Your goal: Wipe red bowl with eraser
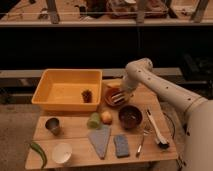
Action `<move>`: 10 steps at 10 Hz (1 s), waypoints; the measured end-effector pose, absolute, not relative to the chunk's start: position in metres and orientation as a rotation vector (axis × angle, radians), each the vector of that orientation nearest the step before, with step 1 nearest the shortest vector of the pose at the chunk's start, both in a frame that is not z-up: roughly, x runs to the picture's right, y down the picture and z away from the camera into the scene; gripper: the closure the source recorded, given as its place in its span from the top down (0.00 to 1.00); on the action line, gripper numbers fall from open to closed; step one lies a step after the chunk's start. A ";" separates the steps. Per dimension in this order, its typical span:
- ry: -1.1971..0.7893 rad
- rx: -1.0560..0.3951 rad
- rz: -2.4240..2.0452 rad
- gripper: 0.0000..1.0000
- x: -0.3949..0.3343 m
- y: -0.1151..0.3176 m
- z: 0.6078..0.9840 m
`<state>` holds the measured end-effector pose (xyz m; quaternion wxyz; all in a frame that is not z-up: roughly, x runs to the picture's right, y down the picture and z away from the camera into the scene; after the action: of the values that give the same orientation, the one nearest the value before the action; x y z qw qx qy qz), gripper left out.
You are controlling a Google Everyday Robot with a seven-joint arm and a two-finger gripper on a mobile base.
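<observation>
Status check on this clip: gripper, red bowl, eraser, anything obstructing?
Gripper low over the red bowl, beside the yellow tub. Eraser at its tip, inside the bowl's rim. Dark bowl close by, not in the way.

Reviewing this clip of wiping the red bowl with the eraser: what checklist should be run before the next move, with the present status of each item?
1. Gripper at the red bowl: ok, it is over the bowl's right part.
2. Eraser at the bowl: ok, it shows over the bowl's inside, at the gripper.
3. Eraser touching the bowl's surface: cannot tell.
4. Secure hold on the eraser: cannot tell.
5. Dark bowl out of the wiping path: ok, it stands apart, nearer the table's front.
6. Room toward the yellow bin: cannot tell, its wall is close beside the red bowl's left rim.
</observation>
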<state>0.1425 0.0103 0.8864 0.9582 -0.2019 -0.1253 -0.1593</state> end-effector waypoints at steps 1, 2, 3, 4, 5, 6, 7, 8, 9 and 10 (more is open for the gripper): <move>-0.235 -0.404 -0.307 0.14 0.154 0.003 0.890; -0.218 -0.400 -0.292 0.14 0.160 -0.005 0.898; -0.198 -0.395 -0.270 0.14 0.164 -0.018 0.909; -0.187 -0.393 -0.254 0.14 0.164 -0.025 0.917; -0.184 -0.389 -0.242 0.14 0.161 -0.030 0.923; -0.186 -0.385 -0.235 0.14 0.156 -0.034 0.926; -0.192 -0.381 -0.233 0.14 0.147 -0.037 0.927; -0.203 -0.378 -0.235 0.14 0.136 -0.038 0.928; -0.222 -0.375 -0.248 0.14 0.116 -0.038 0.927; -0.240 -0.375 -0.262 0.14 0.101 -0.036 0.925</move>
<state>0.1006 -0.0362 0.9255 0.9668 -0.1855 -0.1187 -0.1295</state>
